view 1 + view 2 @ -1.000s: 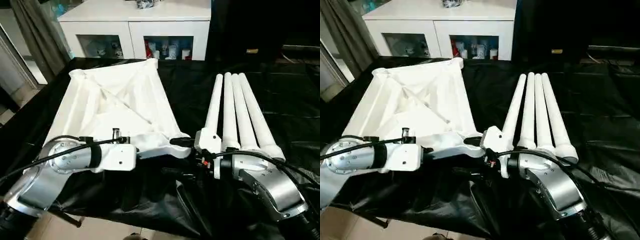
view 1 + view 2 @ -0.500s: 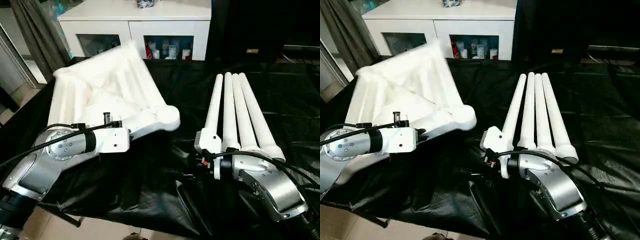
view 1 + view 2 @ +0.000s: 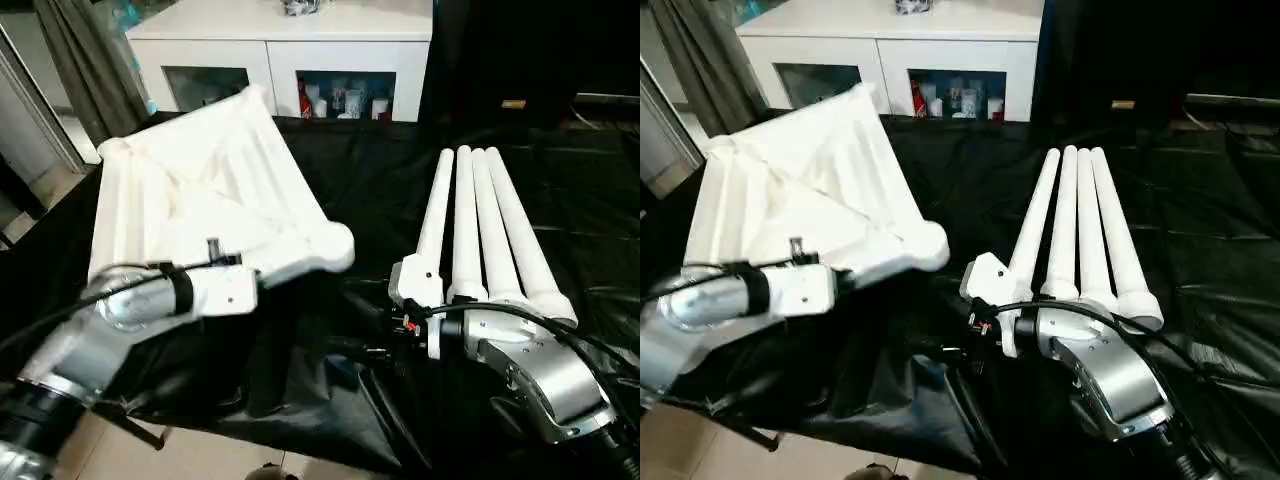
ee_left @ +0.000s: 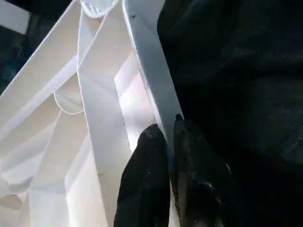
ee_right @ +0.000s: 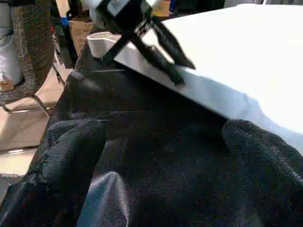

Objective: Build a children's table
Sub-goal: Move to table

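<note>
Silver forearms (image 3: 95, 345), white wrist housings, black cables, black gripper fingers (image 4: 147, 189)

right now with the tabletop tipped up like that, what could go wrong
1. The left claw pinches only a thin edge wall of the tabletop, near one corner. The big panel is tilted up off the black sheet, so it might twist or slip out of that narrow grip.
2. The raised corner socket hangs close to the four legs. A swing that way could knock them.
3. The right claw is open and low beside the tabletop, so a drop could land on it.
</note>
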You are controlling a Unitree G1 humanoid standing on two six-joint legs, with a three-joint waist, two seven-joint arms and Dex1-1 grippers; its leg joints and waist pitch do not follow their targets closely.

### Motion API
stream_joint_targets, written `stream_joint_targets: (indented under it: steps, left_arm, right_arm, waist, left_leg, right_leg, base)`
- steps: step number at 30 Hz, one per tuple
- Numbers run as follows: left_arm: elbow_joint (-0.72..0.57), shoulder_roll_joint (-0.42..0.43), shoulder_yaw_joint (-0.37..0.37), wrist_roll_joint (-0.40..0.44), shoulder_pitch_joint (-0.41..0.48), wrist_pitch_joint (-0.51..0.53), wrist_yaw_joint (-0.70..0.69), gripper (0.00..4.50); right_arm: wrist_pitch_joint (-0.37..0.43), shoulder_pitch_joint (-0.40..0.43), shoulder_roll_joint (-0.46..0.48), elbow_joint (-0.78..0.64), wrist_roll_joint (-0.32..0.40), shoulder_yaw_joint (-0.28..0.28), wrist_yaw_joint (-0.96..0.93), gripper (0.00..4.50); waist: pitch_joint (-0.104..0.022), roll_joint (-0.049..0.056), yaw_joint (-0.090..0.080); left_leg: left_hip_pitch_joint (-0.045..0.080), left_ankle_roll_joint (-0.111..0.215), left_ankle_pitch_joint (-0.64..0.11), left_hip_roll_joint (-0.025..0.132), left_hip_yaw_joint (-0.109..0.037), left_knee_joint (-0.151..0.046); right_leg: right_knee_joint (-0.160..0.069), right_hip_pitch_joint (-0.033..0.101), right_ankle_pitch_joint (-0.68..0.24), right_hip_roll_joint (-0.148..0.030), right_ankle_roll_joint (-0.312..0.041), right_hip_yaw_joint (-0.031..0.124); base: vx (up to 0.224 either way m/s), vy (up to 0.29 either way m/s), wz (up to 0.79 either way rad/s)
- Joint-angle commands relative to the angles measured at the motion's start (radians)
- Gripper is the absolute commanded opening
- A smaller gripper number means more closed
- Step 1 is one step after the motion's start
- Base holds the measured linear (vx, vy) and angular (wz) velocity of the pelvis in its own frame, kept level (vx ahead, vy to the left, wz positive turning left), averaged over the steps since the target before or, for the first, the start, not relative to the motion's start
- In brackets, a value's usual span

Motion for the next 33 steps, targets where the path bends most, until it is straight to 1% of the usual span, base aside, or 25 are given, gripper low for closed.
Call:
stream_joint_targets:
  steps: [1, 2, 3, 5, 7, 8, 9, 11, 12, 13, 14, 15, 16, 18, 19, 20, 21, 23, 24, 25, 26, 27, 28, 30, 33]
  left_arm:
    - [-0.012, -0.011, 0.009, 0.002, -0.024, -0.075, 0.056, 0.0]
    - [-0.01, -0.013, 0.007, 0.003, -0.024, -0.076, 0.055, 0.0]
    - [0.008, -0.027, -0.01, 0.008, -0.025, -0.075, 0.048, 0.35]
    - [0.025, -0.038, -0.016, 0.01, -0.028, -0.074, 0.045, 0.69]
    - [0.041, -0.045, -0.016, 0.01, -0.031, -0.072, 0.038, 0.77]
    - [0.044, -0.047, -0.015, 0.003, -0.032, -0.068, 0.031, 0.9]
    - [0.041, -0.046, -0.01, -0.009, -0.031, -0.062, 0.022, 1.02]
    - [0.033, -0.036, 0.009, -0.042, -0.026, -0.046, 0.005, 1.11]
    - [0.028, -0.034, 0.017, -0.06, -0.021, -0.033, -0.006, 1.11]
    - [0.021, -0.032, 0.028, -0.078, -0.015, -0.02, -0.015, 1.11]
    - [0.016, -0.03, 0.034, -0.088, -0.011, -0.013, -0.02, 1.37]
    - [0.016, -0.03, 0.034, -0.088, -0.011, -0.013, -0.02, 1.37]
    - [-0.005, -0.018, 0.046, -0.125, 0.008, 0.026, -0.058, 1.37]
    - [-0.031, 0.002, 0.054, -0.164, 0.033, 0.067, -0.107, 1.64]
    - [-0.052, 0.029, 0.058, -0.19, 0.058, 0.105, -0.153, 1.64]
    - [-0.056, 0.04, 0.059, -0.193, 0.067, 0.114, -0.166, 1.81]
    - [-0.057, 0.075, 0.058, -0.191, 0.087, 0.138, -0.199, 1.85]
    - [-0.053, 0.099, 0.053, -0.184, 0.097, 0.153, -0.222, 1.99]
    - [-0.056, 0.105, 0.053, -0.191, 0.101, 0.168, -0.233, 2.12]
    - [-0.061, 0.114, 0.053, -0.201, 0.107, 0.189, -0.251, 2.23]
    - [-0.069, 0.128, 0.05, -0.212, 0.115, 0.221, -0.276, 2.27]
    - [-0.069, 0.128, 0.05, -0.212, 0.115, 0.221, -0.276, 2.38]
    - [-0.074, 0.14, 0.047, -0.22, 0.122, 0.256, -0.298, 2.5]
    - [-0.025, 0.149, 0.034, -0.169, 0.117, 0.249, -0.282, 2.61]
    - [-0.018, 0.153, 0.03, -0.158, 0.116, 0.25, -0.276, 2.95]
  right_arm:
    - [0.012, 0.008, -0.002, -0.008, 0.0, 0.0, 0.002, 4.43]
    - [0.012, 0.008, -0.002, -0.008, 0.0, 0.0, 0.002, 4.43]
    - [0.014, 0.009, -0.002, -0.008, 0.0, 0.0, 0.001, 4.43]
    - [0.014, 0.009, -0.002, -0.009, -0.001, 0.0, 0.001, 4.43]
    - [0.015, 0.01, -0.002, -0.011, -0.001, 0.0, -0.001, 4.43]
    - [0.016, 0.011, -0.003, -0.013, 0.0, -0.001, -0.001, 4.43]
    - [0.018, 0.011, -0.004, -0.015, 0.0, -0.002, -0.002, 4.43]
    - [0.02, 0.016, -0.009, -0.022, 0.002, -0.008, -0.003, 4.43]
    - [0.02, 0.017, -0.011, -0.023, 0.003, -0.009, -0.003, 4.43]
    - [0.021, 0.019, -0.012, -0.025, 0.003, -0.011, -0.004, 4.43]
    - [0.021, 0.02, -0.013, -0.026, 0.003, -0.012, -0.004, 4.43]
    - [0.021, 0.02, -0.013, -0.026, 0.003, -0.012, -0.004, 4.43]
    - [0.023, 0.024, -0.013, -0.029, 0.007, -0.017, -0.007, 4.43]
    - [0.026, 0.029, -0.014, -0.035, 0.011, -0.023, -0.009, 4.43]
    - [0.03, 0.033, -0.016, -0.041, 0.015, -0.028, -0.012, 4.43]
    - [0.031, 0.035, -0.017, -0.042, 0.016, -0.03, -0.012, 4.43]
    - [0.034, 0.04, -0.019, -0.048, 0.019, -0.034, -0.013, 4.43]
    - [0.036, 0.044, -0.022, -0.051, 0.021, -0.037, -0.013, 4.43]
    - [0.036, 0.045, -0.023, -0.052, 0.021, -0.037, -0.013, 4.43]
    - [0.037, 0.047, -0.024, -0.054, 0.022, -0.039, -0.013, 4.43]
    - [0.039, 0.051, -0.027, -0.057, 0.024, -0.042, -0.014, 4.43]
    - [0.039, 0.051, -0.027, -0.057, 0.024, -0.042, -0.014, 4.43]
    - [0.04, 0.053, -0.03, -0.059, 0.027, -0.045, -0.014, 4.43]
    - [0.045, 0.059, -0.038, -0.064, 0.032, -0.055, -0.014, 4.43]
    - [0.047, 0.061, -0.04, -0.066, 0.032, -0.058, -0.014, 4.43]
  waist:
    - [-0.078, -0.005, 0.004]
    - [-0.078, -0.006, 0.004]
    - [-0.078, -0.006, 0.005]
    - [-0.077, -0.007, 0.005]
    - [-0.077, -0.007, 0.007]
    - [-0.074, -0.004, 0.007]
    - [-0.072, -0.006, 0.006]
    - [-0.067, -0.007, 0.004]
    - [-0.066, -0.007, 0.003]
    - [-0.066, -0.007, 0.002]
    - [-0.065, -0.008, 0.0]
    - [-0.064, -0.007, -0.003]
    - [-0.066, -0.012, -0.005]
    - [-0.069, -0.009, -0.005]
    - [-0.069, -0.01, -0.007]
    - [-0.068, -0.01, -0.009]
    - [-0.068, -0.009, -0.01]
    - [-0.063, -0.009, -0.012]
    - [-0.06, -0.006, -0.012]
    - [-0.059, -0.01, -0.013]
    - [-0.06, -0.01, -0.01]
    - [-0.058, -0.009, -0.011]
    - [-0.058, -0.011, -0.013]
    - [-0.059, -0.015, -0.014]
    - [-0.059, -0.016, -0.015]
  left_leg:
    - [0.013, 0.053, -0.117, 0.053, -0.02, -0.069]
    - [0.012, 0.054, -0.114, 0.052, -0.02, -0.069]
    - [0.013, 0.053, -0.113, 0.052, -0.02, -0.068]
    - [0.012, 0.053, -0.116, 0.053, -0.019, -0.069]
    - [0.013, 0.049, -0.128, 0.054, -0.02, -0.069]
    - [0.013, 0.044, -0.143, 0.054, -0.02, -0.071]
    - [0.014, 0.038, -0.163, 0.053, -0.02, -0.072]
    - [0.015, 0.029, -0.192, 0.051, -0.019, -0.076]
    - [0.018, 0.021, -0.215, 0.052, -0.02, -0.078]
    - [0.019, 0.017, -0.221, 0.052, -0.02, -0.079]
    - [0.021, 0.013, -0.23, 0.053, -0.021, -0.081]
    - [0.021, 0.012, -0.234, 0.052, -0.021, -0.082]
    - [0.021, 0.013, -0.227, 0.052, -0.02, -0.082]
    - [0.02, 0.018, -0.2, 0.052, -0.021, -0.08]
    - [0.018, 0.023, -0.186, 0.052, -0.02, -0.079]
    - [0.017, 0.029, -0.186, 0.051, -0.019, -0.08]
    - [0.019, 0.032, -0.185, 0.05, -0.019, -0.079]
    - [0.021, 0.032, -0.212, 0.05, -0.018, -0.082]
    - [0.025, 0.026, -0.237, 0.051, -0.018, -0.085]
    - [0.027, 0.024, -0.248, 0.051, -0.017, -0.086]
    - [0.029, 0.018, -0.254, 0.053, -0.019, -0.088]
    - [0.028, 0.013, -0.264, 0.053, -0.02, -0.091]
    - [0.031, 0.008, -0.275, 0.053, -0.019, -0.092]
    - [0.029, 0.008, -0.27, 0.052, -0.019, -0.091]
    - [0.028, 0.01, -0.265, 0.051, -0.019, -0.091]
  right_leg:
    - [-0.066, 0.056, -0.033, -0.087, -0.195, 0.054]
    - [-0.067, 0.056, -0.033, -0.087, -0.193, 0.054]
    - [-0.066, 0.055, -0.033, -0.086, -0.192, 0.054]
    - [-0.067, 0.055, -0.037, -0.087, -0.192, 0.055]
    - [-0.07, 0.055, -0.056, -0.089, -0.192, 0.055]
    - [-0.072, 0.054, -0.076, -0.088, -0.189, 0.055]
    - [-0.074, 0.055, -0.107, -0.088, -0.186, 0.055]
    - [-0.08, 0.054, -0.166, -0.088, -0.175, 0.056]
    - [-0.083, 0.053, -0.211, -0.089, -0.168, 0.057]
    - [-0.083, 0.053, -0.226, -0.09, -0.165, 0.057]
    - [-0.085, 0.052, -0.24, -0.089, -0.163, 0.057]
    - [-0.085, 0.052, -0.243, -0.088, -0.163, 0.058]
    - [-0.084, 0.053, -0.237, -0.089, -0.162, 0.059]
    - [-0.079, 0.054, -0.208, -0.091, -0.168, 0.06]
    - [-0.077, 0.053, -0.184, -0.089, -0.174, 0.06]
    - [-0.079, 0.052, -0.182, -0.086, -0.174, 0.059]
    - [-0.078, 0.051, -0.185, -0.087, -0.176, 0.059]
    - [-0.085, 0.049, -0.235, -0.085, -0.166, 0.059]
    - [-0.089, 0.045, -0.275, -0.086, -0.162, 0.059]
    - [-0.092, 0.045, -0.293, -0.085, -0.159, 0.06]
    - [-0.09, 0.045, -0.309, -0.088, -0.155, 0.062]
    - [-0.091, 0.043, -0.316, -0.086, -0.15, 0.062]
    - [-0.092, 0.043, -0.321, -0.087, -0.149, 0.063]
    - [-0.093, 0.045, -0.315, -0.087, -0.146, 0.064]
    - [-0.095, 0.046, -0.326, -0.088, -0.139, 0.064]
  base:
    - [0.0, 0.0, 0.0]
    - [0.0, 0.0, 0.0]
    - [0.0, 0.0, 0.0]
    - [0.0, 0.0, 0.0]
    - [0.0, 0.0, 0.0]
    - [0.0, 0.0, 0.0]
    - [0.0, 0.0, 0.0]
    - [0.0, 0.0, 0.0]
    - [0.0, 0.0, 0.0]
    - [0.0, 0.0, 0.0]
    - [0.0, 0.0, 0.0]
    - [0.0, 0.0, 0.0]
    - [0.0, 0.0, 0.0]
    - [0.0, 0.0, 0.0]
    - [0.0, 0.0, 0.0]
    - [0.0, 0.0, 0.0]
    - [0.0, 0.0, 0.0]
    - [0.0, 0.0, 0.0]
    - [0.0, 0.0, 0.0]
    - [0.0, 0.0, 0.0]
    - [0.0, 0.0, 0.0]
    - [0.0, 0.0, 0.0]
    - [0.0, 0.0, 0.0]
    - [0.0, 0.0, 0.0]
    - [0.0, 0.0, 0.0]
